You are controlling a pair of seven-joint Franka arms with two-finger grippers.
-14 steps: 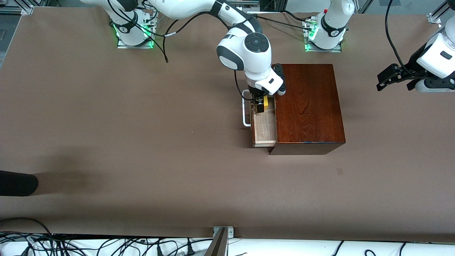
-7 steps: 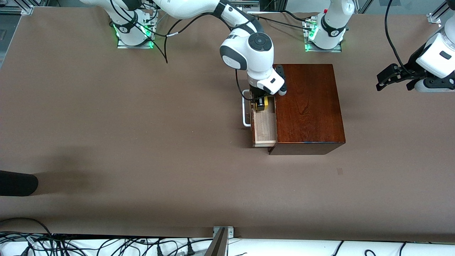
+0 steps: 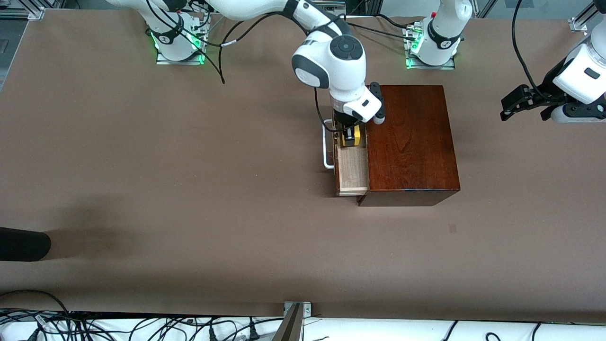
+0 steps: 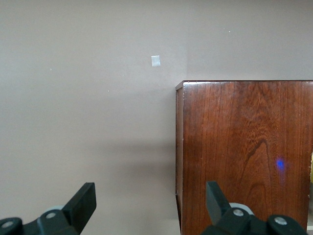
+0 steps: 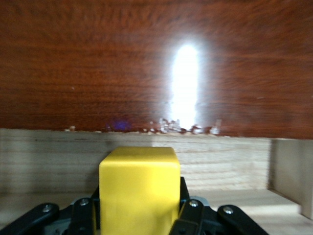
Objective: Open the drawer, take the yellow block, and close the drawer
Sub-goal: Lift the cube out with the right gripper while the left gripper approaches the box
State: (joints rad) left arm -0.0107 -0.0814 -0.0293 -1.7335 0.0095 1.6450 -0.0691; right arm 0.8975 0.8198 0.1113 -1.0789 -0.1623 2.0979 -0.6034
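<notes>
Reaching in from the base at the right arm's end of the table, right pincer pointed down over the end of the open drawer that lies farther from the front camera. Clamped on the yellow block, one finger on each side, block still down in the drawer. In the right wrist view, yellow block seated squarely between the black fingers of the right pincer, with the pale drawer wall and the glossy wooden box above it.

Drawer pulled partway out of the wooden box toward the right arm's end of the table, pale tray floor bare in the part nearer the front camera. White handle on the drawer front, just beside the pincer.

Left pincer held in the air over bare table toward the left arm's end, well apart from the box, waiting. Fingers spread wide apart, nothing between them, in the left wrist view, with left pincer looking down at the box and a small pale square mark on the table.
</notes>
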